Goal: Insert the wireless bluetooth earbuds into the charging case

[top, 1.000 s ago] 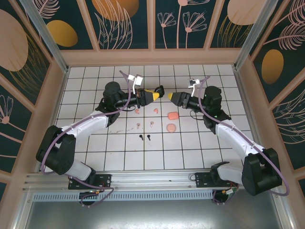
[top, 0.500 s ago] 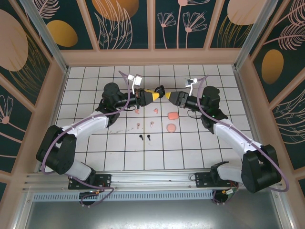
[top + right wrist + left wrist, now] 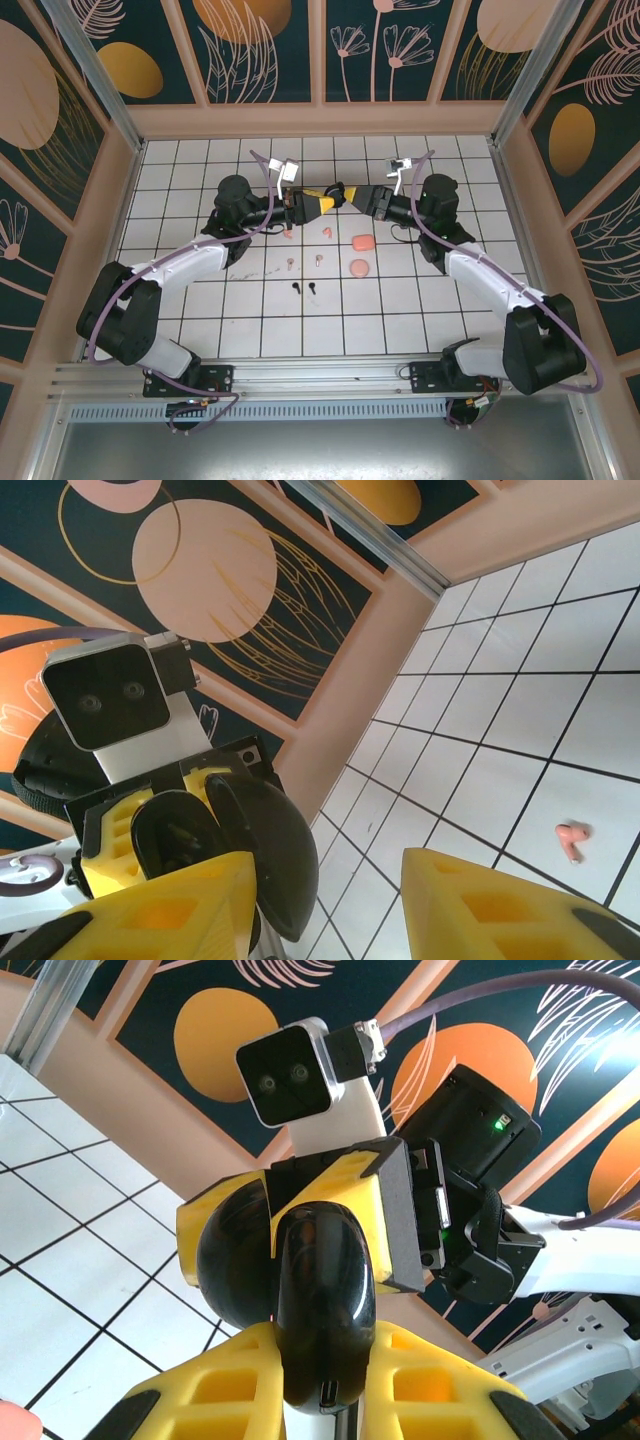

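The left pincer (image 3: 324, 201) is clamping the black case (image 3: 339, 191) up in the air, and the right pincer (image 3: 357, 198) is hanging by the lid with its fingers apart. It should be pinching softly. The black earbuds (image 3: 296, 288) are lying down on the bench (image 3: 200, 160), close together

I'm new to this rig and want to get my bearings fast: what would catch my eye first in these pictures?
The two arms meet nose to nose above the back-centre tiles. The left gripper clamps a glossy black charging case, and the right gripper, jaws apart, is right at it. Nearer the arm bases, tiny earbuds in coral, pale and black lie loose on the white grid table, beside two coral-pink rounded pieces.
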Controlling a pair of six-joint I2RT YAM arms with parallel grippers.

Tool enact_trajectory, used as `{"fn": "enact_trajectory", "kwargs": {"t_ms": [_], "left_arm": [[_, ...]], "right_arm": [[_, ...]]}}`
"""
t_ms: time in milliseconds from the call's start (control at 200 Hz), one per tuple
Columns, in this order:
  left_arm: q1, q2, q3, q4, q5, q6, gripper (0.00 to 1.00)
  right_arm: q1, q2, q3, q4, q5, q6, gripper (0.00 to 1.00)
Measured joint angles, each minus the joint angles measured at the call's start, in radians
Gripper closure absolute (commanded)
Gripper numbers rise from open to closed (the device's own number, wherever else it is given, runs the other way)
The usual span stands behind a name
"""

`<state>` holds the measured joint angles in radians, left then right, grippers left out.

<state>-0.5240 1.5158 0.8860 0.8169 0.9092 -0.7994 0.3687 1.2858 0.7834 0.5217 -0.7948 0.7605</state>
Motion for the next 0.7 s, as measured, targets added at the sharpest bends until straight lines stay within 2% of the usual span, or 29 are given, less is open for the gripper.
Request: {"fn": "enact_trajectory", "kwargs": {"t_ms": [370, 551, 701], "left_arm": [[0.000, 0.003, 0.000, 0.002, -0.001, 0.000, 1.00], [0.000, 0.004, 0.000, 0.002, -0.002, 0.000, 1.00], [0.000, 0.004, 0.000, 0.002, -0.005, 0.000, 1.00]], "right_arm": [[0.018, 0.010, 0.003, 0.002, -0.001, 0.000, 0.63], [0.020, 0.010, 0.003, 0.003, -0.001, -0.003, 0.72], [0.022, 0.010, 0.003, 0.003, -0.005, -0.003, 0.75]]}}
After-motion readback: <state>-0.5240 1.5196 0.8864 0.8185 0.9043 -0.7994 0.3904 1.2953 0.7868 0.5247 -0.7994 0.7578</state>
